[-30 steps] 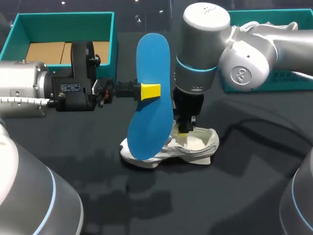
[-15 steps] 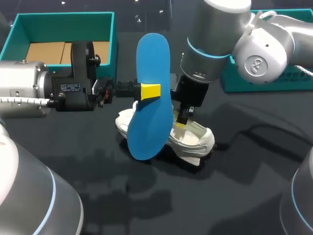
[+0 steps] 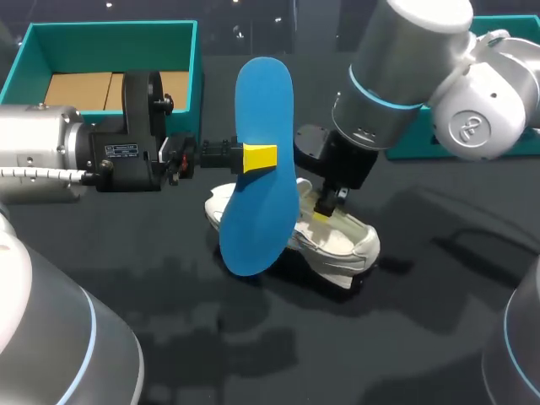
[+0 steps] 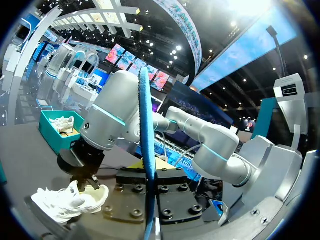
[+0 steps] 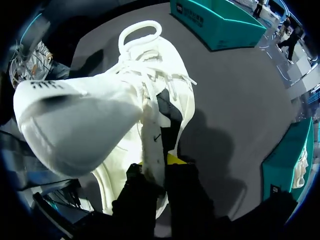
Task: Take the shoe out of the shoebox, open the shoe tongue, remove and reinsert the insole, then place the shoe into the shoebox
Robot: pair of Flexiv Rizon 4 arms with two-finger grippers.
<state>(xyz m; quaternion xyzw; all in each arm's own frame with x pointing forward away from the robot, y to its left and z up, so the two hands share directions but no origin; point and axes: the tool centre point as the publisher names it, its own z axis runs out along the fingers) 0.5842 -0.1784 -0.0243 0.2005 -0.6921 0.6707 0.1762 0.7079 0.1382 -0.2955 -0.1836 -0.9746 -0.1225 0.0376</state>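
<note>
Standing upright with its long axis vertical, the flat blue foam insole is clamped at mid-length by your left gripper. Partly hidden behind it, the white lace-up shoe is held lengthwise above the dark grey table, opening upward. Your right gripper pinches the edge of that opening. The open teal cardboard shoebox sits at the far left. The small white label on your left wrist is too small to read.
</note>
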